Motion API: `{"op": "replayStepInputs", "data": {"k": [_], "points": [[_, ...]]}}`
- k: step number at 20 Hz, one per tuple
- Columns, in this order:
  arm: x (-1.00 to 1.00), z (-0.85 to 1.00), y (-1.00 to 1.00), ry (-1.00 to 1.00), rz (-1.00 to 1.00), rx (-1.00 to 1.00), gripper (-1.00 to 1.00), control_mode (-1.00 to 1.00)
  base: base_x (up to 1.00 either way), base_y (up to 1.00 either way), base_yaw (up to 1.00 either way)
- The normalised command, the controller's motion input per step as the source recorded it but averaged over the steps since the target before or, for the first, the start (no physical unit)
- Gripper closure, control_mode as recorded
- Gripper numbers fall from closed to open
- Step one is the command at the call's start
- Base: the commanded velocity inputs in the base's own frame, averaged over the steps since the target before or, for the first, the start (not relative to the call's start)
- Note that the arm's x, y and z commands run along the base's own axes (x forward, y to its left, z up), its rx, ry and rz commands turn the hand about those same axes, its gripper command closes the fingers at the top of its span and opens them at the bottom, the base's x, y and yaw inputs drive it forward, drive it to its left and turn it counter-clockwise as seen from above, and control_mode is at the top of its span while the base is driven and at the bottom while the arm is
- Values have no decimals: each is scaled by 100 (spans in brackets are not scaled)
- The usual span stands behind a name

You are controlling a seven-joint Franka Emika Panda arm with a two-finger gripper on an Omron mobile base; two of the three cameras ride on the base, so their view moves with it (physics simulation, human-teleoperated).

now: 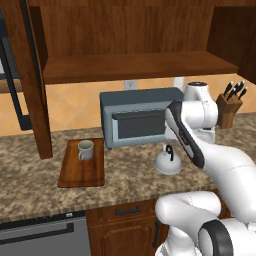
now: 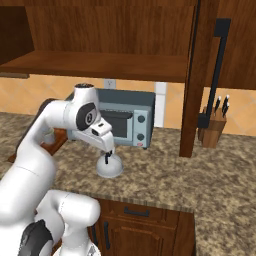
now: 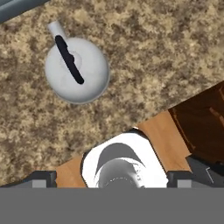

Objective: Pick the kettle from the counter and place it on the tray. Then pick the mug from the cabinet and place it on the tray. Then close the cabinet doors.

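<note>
Already the mug (image 1: 86, 149) sits on the tray (image 1: 82, 172) (kettle (image 1: 167, 162) on the desk (image 1: 125, 172)); the end effector (image 2: 109, 150) hangs released above it.

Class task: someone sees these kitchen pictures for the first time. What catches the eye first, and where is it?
The white robot arm rises in front. Its open tool hangs just above the small silvery-white dome kettle on the speckled granite counter. To the left, a grey-beige mug already stands on the reddish-brown wooden tray.
</note>
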Motion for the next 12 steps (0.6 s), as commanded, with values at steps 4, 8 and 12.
{"op": "replayStepInputs", "data": {"k": [4,8,12], "points": [[33,-15,5,0,4,2,-100,-100,0,0,0],[27,-33,1,0,7,0,-100,-100,0,0,0],[12,-34,0,0,8,0,-100,-100,0,0,0]]}}
